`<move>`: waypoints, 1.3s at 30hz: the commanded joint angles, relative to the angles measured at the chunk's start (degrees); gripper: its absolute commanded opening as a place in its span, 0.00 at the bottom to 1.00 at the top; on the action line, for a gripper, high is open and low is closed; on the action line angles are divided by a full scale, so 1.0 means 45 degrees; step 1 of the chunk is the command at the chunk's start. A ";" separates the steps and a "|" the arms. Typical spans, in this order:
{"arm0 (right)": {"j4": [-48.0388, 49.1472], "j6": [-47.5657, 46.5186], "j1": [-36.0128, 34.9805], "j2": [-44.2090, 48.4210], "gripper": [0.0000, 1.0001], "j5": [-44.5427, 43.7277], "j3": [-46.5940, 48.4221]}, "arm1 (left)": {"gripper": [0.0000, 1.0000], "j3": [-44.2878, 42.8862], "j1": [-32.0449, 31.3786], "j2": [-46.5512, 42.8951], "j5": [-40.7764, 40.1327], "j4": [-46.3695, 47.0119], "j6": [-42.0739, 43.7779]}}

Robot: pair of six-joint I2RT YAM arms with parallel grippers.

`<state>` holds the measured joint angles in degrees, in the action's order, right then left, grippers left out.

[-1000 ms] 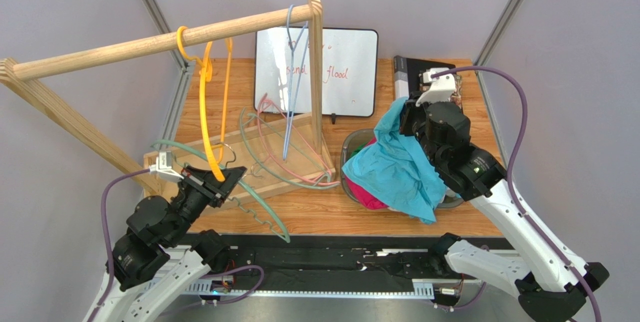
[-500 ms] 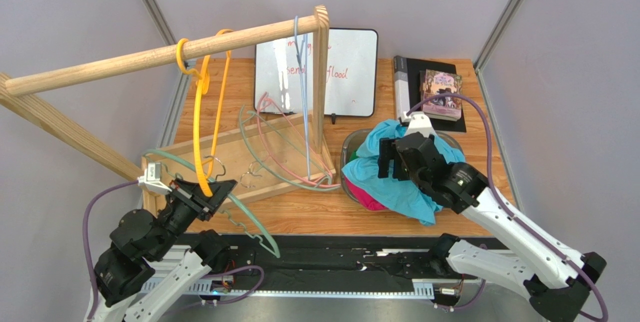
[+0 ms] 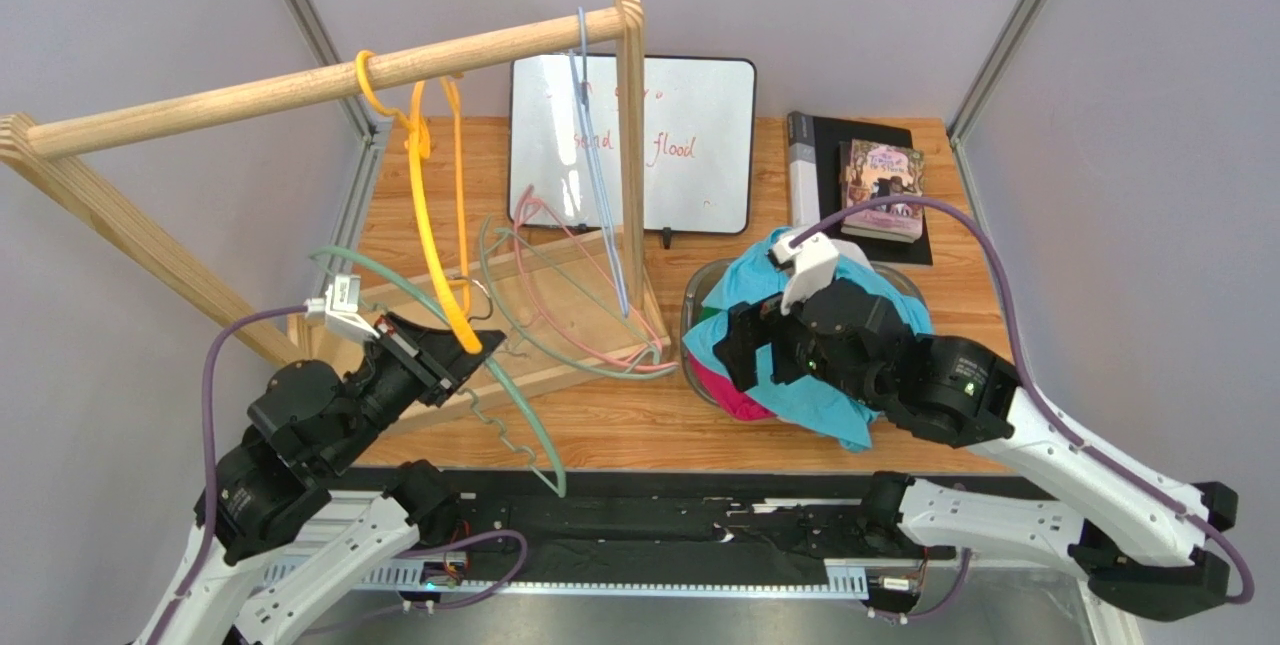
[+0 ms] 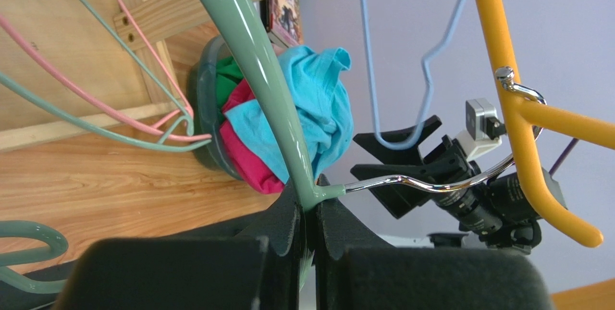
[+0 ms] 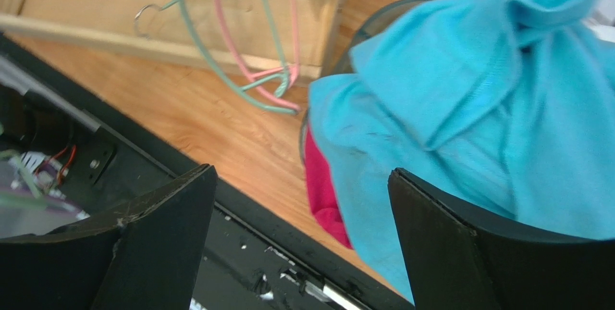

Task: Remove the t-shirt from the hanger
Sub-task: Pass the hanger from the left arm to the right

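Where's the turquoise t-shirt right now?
Top view, right of centre: the turquoise t-shirt is heaped in the grey bin over a pink garment, just right of the wooden rack, with the right gripper open over it.

Wooden table (image 3: 631, 428) carries rack base (image 3: 439, 303), whiteboard (image 3: 699, 120), book (image 3: 881, 189), bin (image 3: 694, 303).

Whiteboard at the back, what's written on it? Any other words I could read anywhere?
"flood": red handwriting on the whiteboard.
"send": same board, partly hidden by the blue hanger, so uncertain.
Book cover: lettering too small to read.
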<state>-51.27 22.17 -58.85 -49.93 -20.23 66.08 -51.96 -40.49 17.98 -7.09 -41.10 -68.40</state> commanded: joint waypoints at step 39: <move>1.4009 0.0970 -0.6298 -0.3007 0.00 -0.1286 -0.3609 | 0.33 0.0532 -0.0104 -0.0479 0.0521 0.1772 -0.1285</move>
<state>3.90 23.38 -88.44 -66.54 -18.87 51.24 -47.11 -40.69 16.58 -5.41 -31.86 -77.12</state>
